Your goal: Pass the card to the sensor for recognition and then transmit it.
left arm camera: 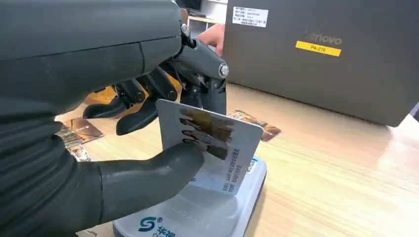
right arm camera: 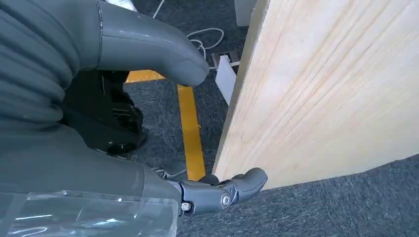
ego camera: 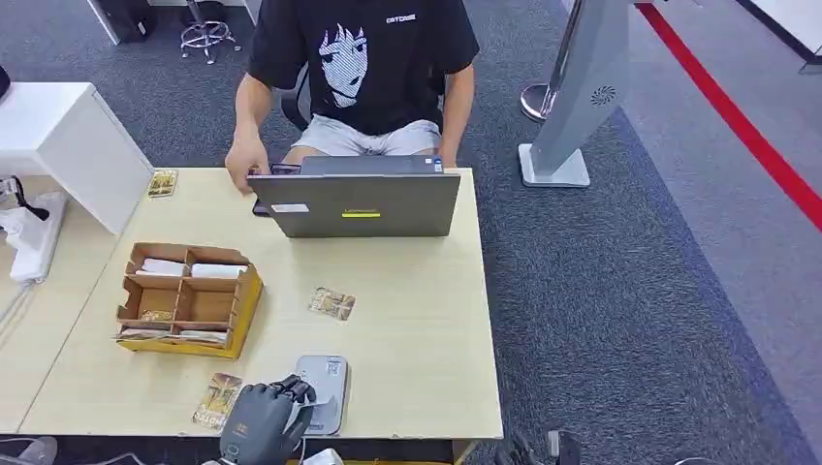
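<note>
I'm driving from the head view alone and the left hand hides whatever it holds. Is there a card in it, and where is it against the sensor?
Observer: Yes. The left hand pinches a card between its thumb and fingers, as the left wrist view shows.
Operator: Is it touching the sensor?
Observer: The card stands tilted over the grey sensor, its lower edge at the sensor's top; actual contact I cannot confirm.
Operator: And the right hand?
Observer: The right hand hangs beside the table edge, over the carpet, holding nothing, fingers apart.
</note>
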Robot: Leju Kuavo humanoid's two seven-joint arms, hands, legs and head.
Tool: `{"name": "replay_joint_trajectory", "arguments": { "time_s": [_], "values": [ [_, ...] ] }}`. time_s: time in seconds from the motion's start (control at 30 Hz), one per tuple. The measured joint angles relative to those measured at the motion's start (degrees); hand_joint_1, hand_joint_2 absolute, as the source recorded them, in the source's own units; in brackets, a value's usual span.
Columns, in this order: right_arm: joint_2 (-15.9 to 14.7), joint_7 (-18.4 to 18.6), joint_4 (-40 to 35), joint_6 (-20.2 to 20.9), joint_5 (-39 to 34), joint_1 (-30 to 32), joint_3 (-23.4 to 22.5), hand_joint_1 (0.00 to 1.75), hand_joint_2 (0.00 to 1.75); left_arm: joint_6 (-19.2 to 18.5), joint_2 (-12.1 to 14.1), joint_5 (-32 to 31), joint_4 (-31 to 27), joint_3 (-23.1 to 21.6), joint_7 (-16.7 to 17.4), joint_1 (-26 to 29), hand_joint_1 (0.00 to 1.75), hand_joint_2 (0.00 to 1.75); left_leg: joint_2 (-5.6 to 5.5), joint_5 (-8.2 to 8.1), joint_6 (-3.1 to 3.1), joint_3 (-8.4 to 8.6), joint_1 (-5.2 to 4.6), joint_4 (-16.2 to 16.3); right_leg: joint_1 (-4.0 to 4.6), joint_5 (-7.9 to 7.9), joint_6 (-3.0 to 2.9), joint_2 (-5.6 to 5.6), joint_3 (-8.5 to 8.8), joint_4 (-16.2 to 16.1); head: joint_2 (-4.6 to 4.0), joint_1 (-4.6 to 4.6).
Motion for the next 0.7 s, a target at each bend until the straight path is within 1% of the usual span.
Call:
{"name": "replay_joint_trajectory", "arguments": {
  "time_s": [0.1, 0.17, 0.23, 0.4, 0.53, 0.7],
  "values": [
    [0.0, -0.2, 0.0, 0.3, 0.6, 0.0, -0.7, 0.0, 1.75, 0.9, 1.0, 0.3, 0.2, 0.0, 0.7, -0.1, 1.75, 1.75, 0.01, 0.0, -0.01, 0.04, 0.01, 0.0, 0.0, 0.0, 0.0, 0.0, 0.03, 0.0, 0.0, 0.02],
    [0.1, -0.3, 0.0, 0.7, 1.5, 0.1, -1.4, 0.0, 1.75, 1.0, 2.0, 0.3, 0.2, 0.8, 0.9, 0.1, 1.75, 1.75, 0.01, 0.02, -0.02, 0.05, 0.02, 0.0, 0.02, 0.01, -0.01, 0.0, 0.03, 0.0, 0.0, 0.0],
    [0.2, -0.3, 0.0, 1.1, 2.6, 0.1, -2.1, 0.0, 1.75, 0.9, 2.8, -0.2, 0.1, 2.4, 0.8, 0.0, 1.75, 1.75, 0.0, 0.02, -0.03, 0.05, 0.04, 0.0, 0.03, 0.01, -0.01, -0.01, 0.03, 0.0, 0.0, 0.0],
    [0.3, -0.5, 0.0, 1.3, 5.1, 0.0, -3.6, 0.0, 1.75, 0.5, 5.0, -3.5, -0.8, 8.0, 0.3, -0.8, 1.75, 1.75, 0.0, 0.06, -0.08, 0.02, 0.1, 0.0, 0.06, 0.01, -0.03, -0.01, -0.01, 0.0, 0.0, 0.0],
    [0.3, -0.5, 0.1, 1.3, 6.6, -0.1, -4.2, 0.0, 1.75, 0.3, 6.5, -5.4, -2.3, 11.7, 1.1, -3.4, 1.75, 1.75, -0.02, 0.07, -0.08, 0.0, 0.1, 0.0, 0.07, 0.02, -0.03, -0.02, -0.01, 0.0, 0.0, 0.0],
    [0.3, -0.6, 0.7, 1.1, 8.0, -0.7, -4.2, 0.0, 1.75, -1.0, 7.8, -7.5, -5.0, 14.0, 3.0, -8.3, 1.75, 1.75, -0.04, 0.08, -0.08, 0.0, 0.09, 0.0, 0.06, 0.04, -0.03, -0.06, 0.01, 0.0, 0.0, 0.02]
  ]
}}
